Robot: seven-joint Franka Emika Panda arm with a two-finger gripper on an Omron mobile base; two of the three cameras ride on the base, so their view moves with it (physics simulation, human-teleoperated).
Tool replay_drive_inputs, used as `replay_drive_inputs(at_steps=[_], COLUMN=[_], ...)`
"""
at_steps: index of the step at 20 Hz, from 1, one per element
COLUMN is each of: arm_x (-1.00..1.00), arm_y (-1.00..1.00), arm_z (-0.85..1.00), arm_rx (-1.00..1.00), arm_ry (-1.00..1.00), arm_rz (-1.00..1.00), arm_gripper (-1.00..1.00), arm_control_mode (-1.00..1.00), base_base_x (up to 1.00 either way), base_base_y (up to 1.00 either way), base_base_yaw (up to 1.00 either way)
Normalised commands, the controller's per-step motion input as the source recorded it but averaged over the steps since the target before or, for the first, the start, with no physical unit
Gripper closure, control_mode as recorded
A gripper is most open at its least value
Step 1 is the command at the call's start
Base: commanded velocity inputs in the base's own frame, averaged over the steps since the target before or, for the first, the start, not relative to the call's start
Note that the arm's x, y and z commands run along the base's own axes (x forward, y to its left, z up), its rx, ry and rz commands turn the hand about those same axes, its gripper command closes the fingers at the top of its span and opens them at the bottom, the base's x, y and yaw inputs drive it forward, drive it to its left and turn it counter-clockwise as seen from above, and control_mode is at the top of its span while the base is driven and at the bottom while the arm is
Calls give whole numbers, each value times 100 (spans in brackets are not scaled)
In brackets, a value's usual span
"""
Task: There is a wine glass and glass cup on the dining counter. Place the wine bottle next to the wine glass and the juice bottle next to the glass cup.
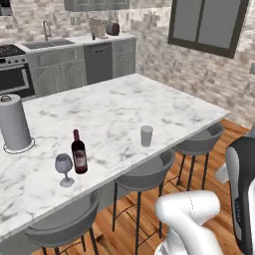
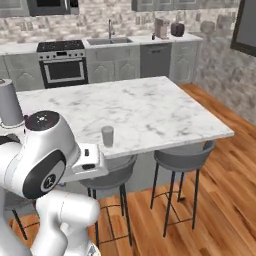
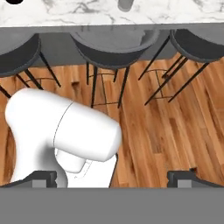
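Note:
On the dining counter [image 1: 124, 107] the tall dark wine bottle [image 1: 78, 152] stands right beside the stemmed wine glass [image 1: 63, 169], near the front edge at the left. The grey glass cup [image 1: 146, 135] [image 2: 107, 135] stands alone further right, also near the front edge; its base shows at the top of the hand view as the glass cup [image 3: 125, 4]. The juice bottle is out of view. My gripper [image 3: 112, 177] hangs in front of the counter above the wooden floor, open and empty, its fingertips [image 3: 41, 177] wide apart.
A paper towel roll [image 1: 14, 123] stands at the counter's left end. Grey round stools [image 1: 144, 174] line the front edge, between me and the counter. Behind the island are the stove [image 2: 62, 65], the sink [image 2: 109, 40] and a brick wall.

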Motion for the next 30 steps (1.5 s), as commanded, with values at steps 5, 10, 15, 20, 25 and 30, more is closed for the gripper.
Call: replay_drive_inputs(at_steps=[5, 10, 15, 20, 25, 30], arm_x=[0, 0, 0, 0, 0, 0], arm_y=[0, 0, 0, 0, 0, 0], arm_z=[0, 0, 0, 0, 0, 0], arm_rx=[0, 0, 0, 0, 0, 0], arm_ry=[0, 0, 0, 0, 0, 0], arm_rz=[0, 0, 0, 0, 0, 0], arm_gripper=[-100, -100, -100, -100, -100, -100], arm_control_mode=[100, 100, 100, 100, 100, 100], base_base_x=[9, 29, 67, 77, 85, 89], base_base_y=[-36, -37, -28, -25, -25, -29], base_base_yaw=[-54, -40, -15, -7, -1, 0])
